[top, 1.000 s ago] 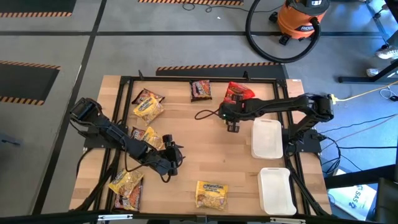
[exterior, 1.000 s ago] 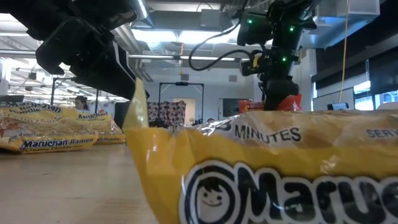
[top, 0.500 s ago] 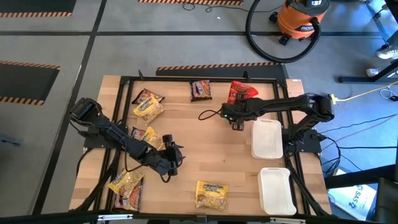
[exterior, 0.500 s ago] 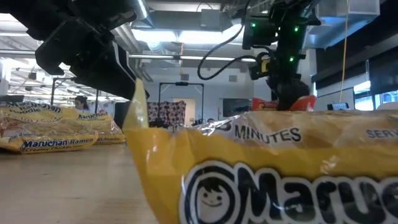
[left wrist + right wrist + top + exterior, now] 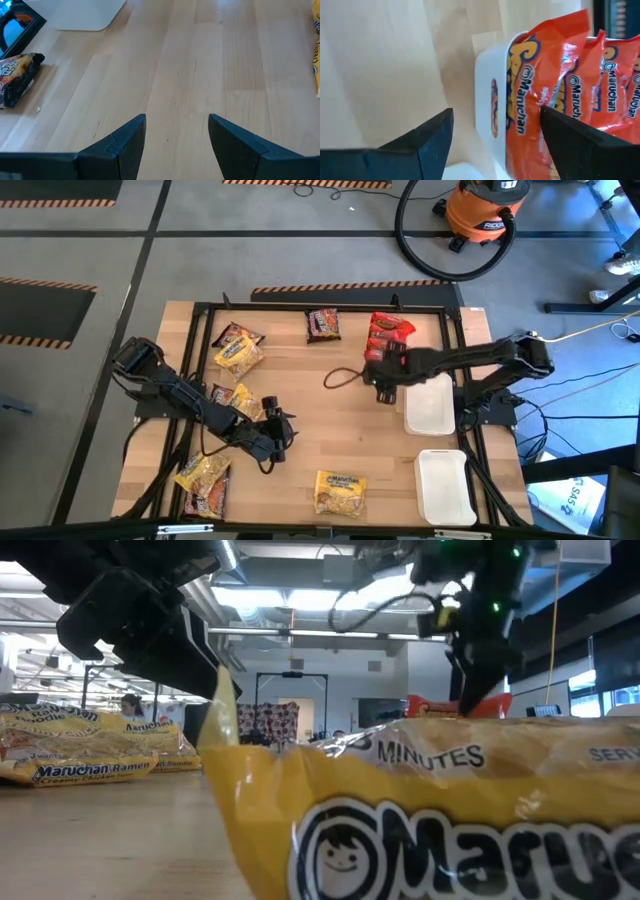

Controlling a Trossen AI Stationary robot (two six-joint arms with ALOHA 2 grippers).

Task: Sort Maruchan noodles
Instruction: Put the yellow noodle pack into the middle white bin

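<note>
Several red Maruchan noodles packets (image 5: 389,333) lie stacked in a white tray (image 5: 486,85) at the far right of the table. My right gripper (image 5: 376,375) hangs open just on their near side (image 5: 495,127), with nothing between its fingers. Yellow packets lie at the left (image 5: 232,398), the near left (image 5: 205,478) and the near middle (image 5: 340,492). A maroon one (image 5: 322,325) lies at the far edge, and a mixed pile (image 5: 238,348) at the far left. My left gripper (image 5: 275,430) waits open over bare wood (image 5: 177,125).
Two more white trays (image 5: 430,402) (image 5: 445,485) stand along the right edge. A black cable loop (image 5: 340,375) hangs beside the right wrist. A black frame (image 5: 330,307) runs around the table. Bare wood (image 5: 340,430) lies in the middle.
My right gripper has gone toward the table's right edge and slightly up, away from the red packets. The top red packet, crumpled and askew beside the fingers a second ago, now lies straighter on the stack. My left arm has kept still.
</note>
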